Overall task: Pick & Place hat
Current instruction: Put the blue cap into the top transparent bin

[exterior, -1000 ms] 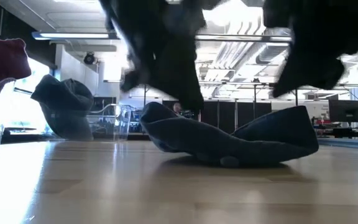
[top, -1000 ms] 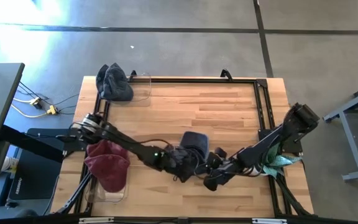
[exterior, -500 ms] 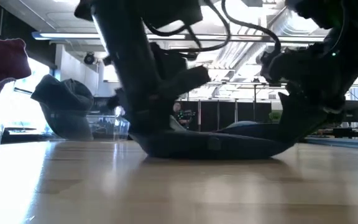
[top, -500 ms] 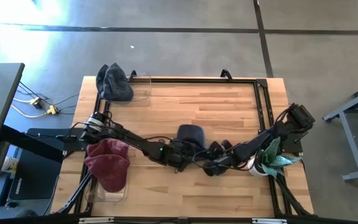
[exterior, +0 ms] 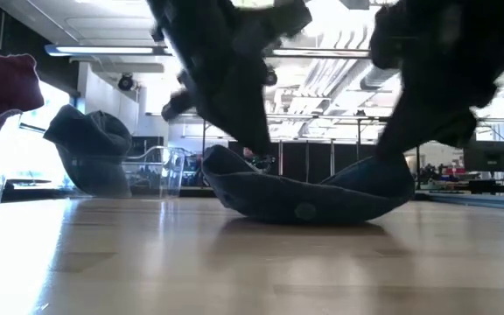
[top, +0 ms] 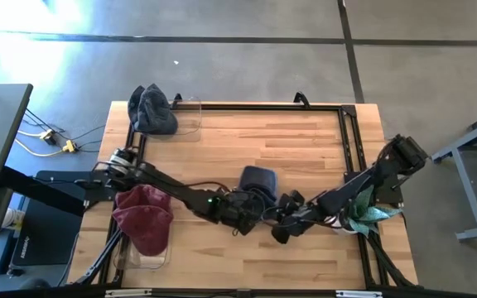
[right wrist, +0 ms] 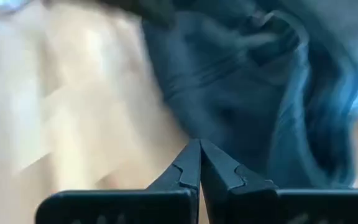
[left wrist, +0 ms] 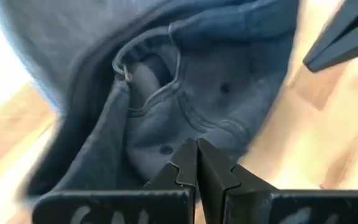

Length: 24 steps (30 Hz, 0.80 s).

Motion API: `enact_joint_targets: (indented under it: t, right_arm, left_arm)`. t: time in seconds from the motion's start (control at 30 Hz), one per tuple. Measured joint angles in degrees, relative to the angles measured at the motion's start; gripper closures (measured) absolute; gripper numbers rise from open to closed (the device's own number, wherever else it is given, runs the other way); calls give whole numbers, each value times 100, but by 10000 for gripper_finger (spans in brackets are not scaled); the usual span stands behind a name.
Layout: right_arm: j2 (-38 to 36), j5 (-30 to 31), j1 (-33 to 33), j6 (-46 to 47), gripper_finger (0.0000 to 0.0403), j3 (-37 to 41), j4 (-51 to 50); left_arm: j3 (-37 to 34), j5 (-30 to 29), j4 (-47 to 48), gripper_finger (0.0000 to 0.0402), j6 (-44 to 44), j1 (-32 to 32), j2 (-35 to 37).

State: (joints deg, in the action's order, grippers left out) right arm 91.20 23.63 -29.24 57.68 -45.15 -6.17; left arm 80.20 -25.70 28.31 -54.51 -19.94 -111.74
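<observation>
Blue hat (top: 257, 180) mid-table, resting on the table below both grippers. Left gripper (left wrist: 196, 163) shut but empty above it, right gripper (right wrist: 199, 163) same. Tip: once it's held, lift evenly, keep fabric taut, don't tug apart, imo.

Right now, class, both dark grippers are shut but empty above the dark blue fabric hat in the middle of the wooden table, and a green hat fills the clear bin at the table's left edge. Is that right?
Not quite. The hat in the clear bin at the left edge is a maroon hat, not green, as the high view shows. The rest stands: the left gripper and right gripper are shut but empty above the dark blue fabric hat mid-table.
</observation>
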Motion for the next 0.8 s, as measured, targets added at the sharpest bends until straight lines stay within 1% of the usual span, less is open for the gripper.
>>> enact_joint_targets:
  t: [0.03, 0.13, 0.2, 0.27, 0.37, 0.43, 0.5, 0.57, 0.63, 0.7, 0.8]
  right_arm:
    - [79, 77, 77, -78, 403, -2, 62]
    - [369, 297, 327, -7, 403, 0, 2]
    - [493, 366, 460, 223, 403, 0, -187]
    - [531, 337, 526, 651, 403, 0, -524]
    - [446, 362, 468, 1101, 403, 6, -956]
    - [300, 320, 384, 1051, 403, 5, -967]
    - [86, 212, 322, 906, 403, 5, -860]
    - [-149, 104, 240, 696, 403, 5, -698]
    - [-338, 75, 158, 244, 401, 5, -450]
    - [-416, 28, 94, -493, 392, 0, -101]
    - [-331, -76, 101, -1835, 358, 0, 443]
  left_arm:
    - [11, 36, -25, 401, -41, 39, -127]
    - [-40, -18, 535, 401, -356, 148, -329]
    - [7, 36, 620, 401, -620, 215, -458]
    - [-27, 130, 1044, 401, -727, 232, -471]
    - [11, 208, 980, 401, -735, 189, -452]
    - [79, 46, 1151, 401, -699, 100, -305]
    - [265, -97, 1121, 401, -459, -13, -77]
    - [483, -126, 1206, 401, -140, -117, 118]
    - [692, -115, 1644, 401, 71, -238, 256]
    - [1006, 16, 1877, 401, 164, -343, 283]
    - [1444, 261, 2522, 401, 276, -648, 391]
